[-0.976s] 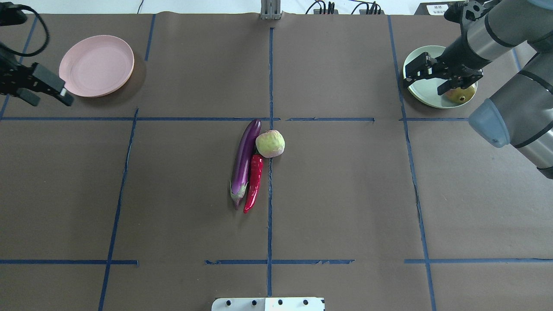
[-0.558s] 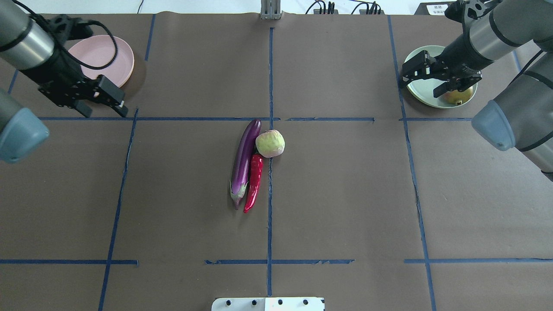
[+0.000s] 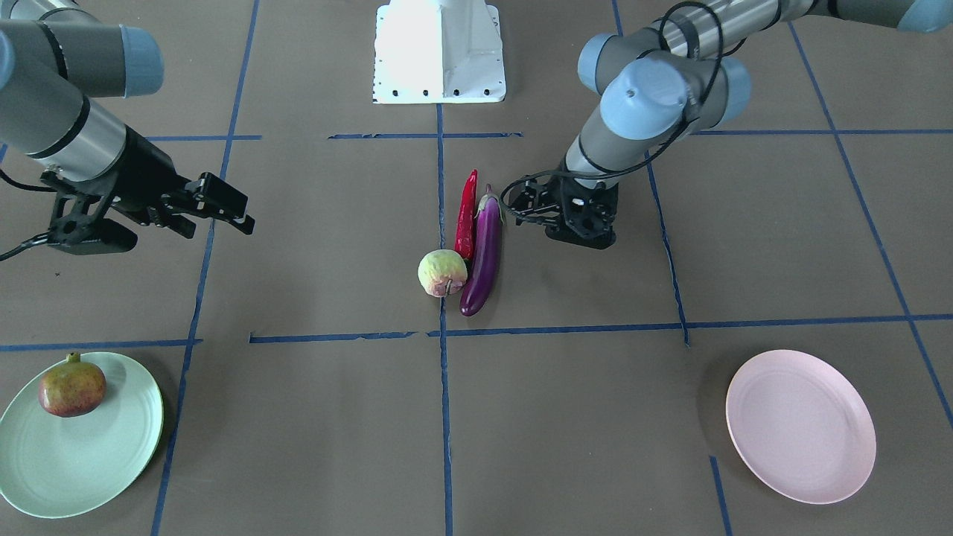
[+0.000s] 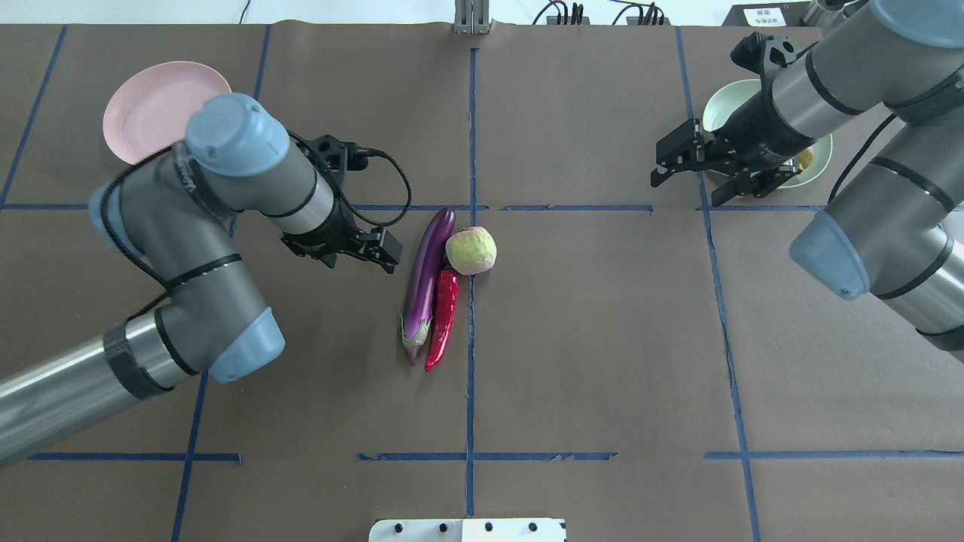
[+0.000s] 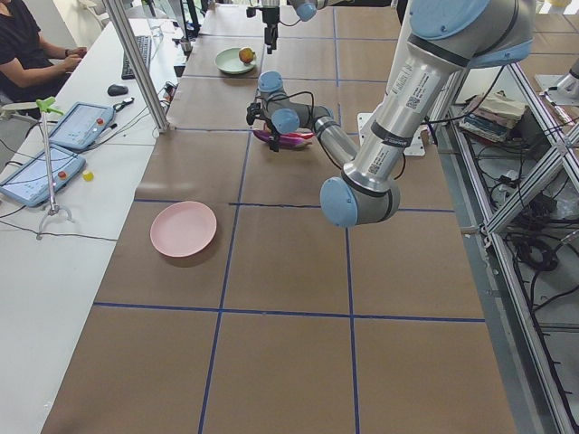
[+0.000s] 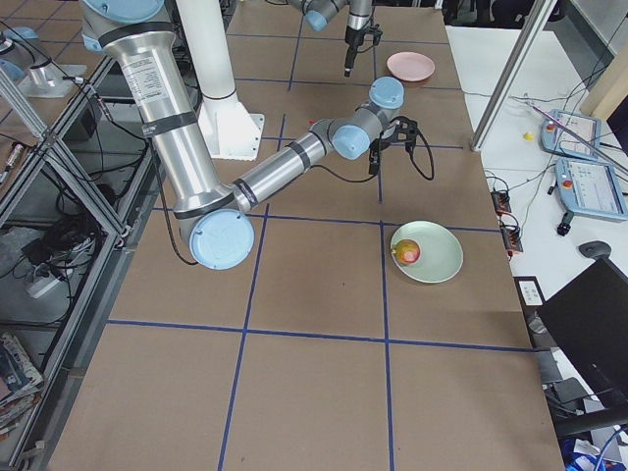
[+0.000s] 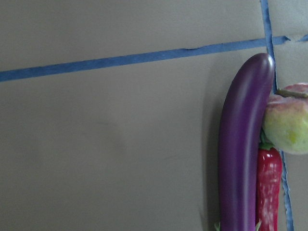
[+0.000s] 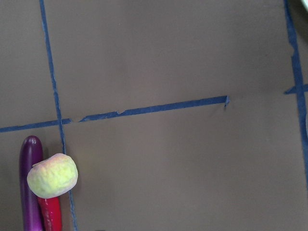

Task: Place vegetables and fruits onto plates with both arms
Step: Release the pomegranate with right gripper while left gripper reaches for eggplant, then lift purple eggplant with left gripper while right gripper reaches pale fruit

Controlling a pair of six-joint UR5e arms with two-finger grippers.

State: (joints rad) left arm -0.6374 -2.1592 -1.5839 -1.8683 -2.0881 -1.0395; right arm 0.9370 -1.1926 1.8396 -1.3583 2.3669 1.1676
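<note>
Since the earlier frame the left pincer [image 4: 355,254] has swung from the pink plate [image 4: 143,105], far-left corner, to just beside the eggplant [image 4: 425,278] at tabletop centre. Its jaws are released and empty.

Step in hand, as I judge it: reaching for the eggplant.

Next move: straddle the eggplant cleanly. The chili [image 4: 444,316] and pale fruit [image 4: 471,250] touch it and crowd the grasp.

The right pincer [image 4: 687,184], released, has drawn off the mint plate [image 4: 727,102] at the far-right corner. The pomegranate [image 3: 72,387] lies on that plate.

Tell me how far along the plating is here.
Done: pomegranate on the green plate. In hand: nothing; left claw hangs open beside the eggplant, right claw open near the green plate. To do: eggplant, chili and pale fruit lie clustered, unplated; pink plate is bare.
</note>
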